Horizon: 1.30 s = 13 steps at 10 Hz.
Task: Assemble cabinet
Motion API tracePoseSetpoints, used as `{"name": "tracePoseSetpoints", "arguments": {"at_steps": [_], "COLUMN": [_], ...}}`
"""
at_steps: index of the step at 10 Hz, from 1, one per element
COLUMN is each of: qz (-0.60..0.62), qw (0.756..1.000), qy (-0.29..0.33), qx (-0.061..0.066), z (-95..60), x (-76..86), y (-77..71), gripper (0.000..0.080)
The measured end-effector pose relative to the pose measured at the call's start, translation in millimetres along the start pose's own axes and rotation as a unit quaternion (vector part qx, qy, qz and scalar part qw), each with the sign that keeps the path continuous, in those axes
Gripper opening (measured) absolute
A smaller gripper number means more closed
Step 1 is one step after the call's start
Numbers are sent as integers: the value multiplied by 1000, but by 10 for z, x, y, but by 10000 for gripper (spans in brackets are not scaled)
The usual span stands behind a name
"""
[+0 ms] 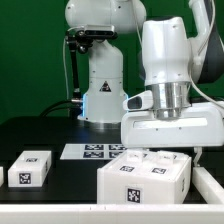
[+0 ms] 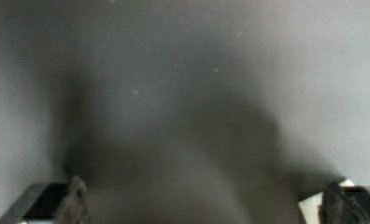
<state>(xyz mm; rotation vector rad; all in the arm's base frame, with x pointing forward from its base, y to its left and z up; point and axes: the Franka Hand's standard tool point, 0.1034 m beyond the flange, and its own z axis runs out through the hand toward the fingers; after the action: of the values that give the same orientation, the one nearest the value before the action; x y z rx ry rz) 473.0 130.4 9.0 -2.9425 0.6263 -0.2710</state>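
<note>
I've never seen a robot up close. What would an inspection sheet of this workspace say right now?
Surface: black table.
Job's things: white cabinet body at the exterior view's right front; small white block with tags, apart at the left.
Clutter: nothing seen, only the flat marker board.
Grippers: gripper open, fingers wide apart, nothing seen between them; it hangs near the cabinet body.
Cables: black cable beside the robot's base.
Surroundings: green panel.

A matte black flat tabletop [image 1: 40,135] fills the near ground; behind it, at the far side, stands a dim green backdrop [image 1: 30,50].
</note>
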Motion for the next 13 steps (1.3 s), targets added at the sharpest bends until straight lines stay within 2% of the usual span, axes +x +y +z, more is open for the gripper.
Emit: {"name": "tracePoseSetpoints", "arguments": {"at_steps": [3,5,7,11,13], "qz": [2,5,1,1,1], "qw": [1000,1000,1000,1000,1000], "qy": [1,6,-12,-11,-9], "qx": [0,1,2,1,-3], "z": [-6,-66,-122,-113,-193], "x": [16,72,47,52,129], "y": [13,30,-51,-33,3], "gripper": [649,649,649,649,649]}}
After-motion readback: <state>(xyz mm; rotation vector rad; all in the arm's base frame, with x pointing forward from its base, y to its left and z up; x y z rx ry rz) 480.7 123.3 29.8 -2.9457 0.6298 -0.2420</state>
